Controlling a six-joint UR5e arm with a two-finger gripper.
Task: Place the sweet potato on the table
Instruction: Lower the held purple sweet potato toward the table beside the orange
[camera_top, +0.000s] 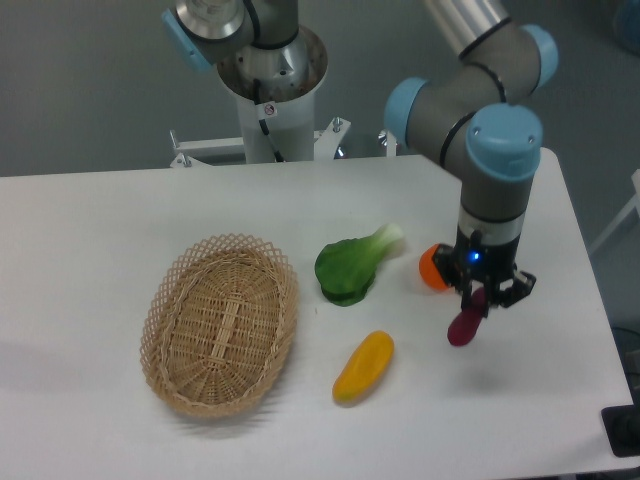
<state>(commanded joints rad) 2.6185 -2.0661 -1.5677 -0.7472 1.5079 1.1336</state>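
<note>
- the table (120, 215) is the white top under everything – bare surface lies below and to the right of where i hang, toward the near right corner.
- the wicker basket (221, 323) sits well to my left, with nothing visible in it.
- the green leafy vegetable (352, 264) lies between the basket and me, and the yellow fruit (363, 366) lies nearer the front edge, below it.
- my gripper (478, 296) points straight down, fingers closed around the upper end of the sweet potato (466, 323).
- the sweet potato hangs below my fingers, tilted a little; i judge it still well above the table and not yet resting, going by the faint shadow off to its right.
- the orange (433, 268) is just beside my wrist, partly hidden behind it.
- step in hand, as i read it: the lowering before release. next i would need to go down until the tuber touches, then open, keeping clear of the orange so nothing rolls.
</note>
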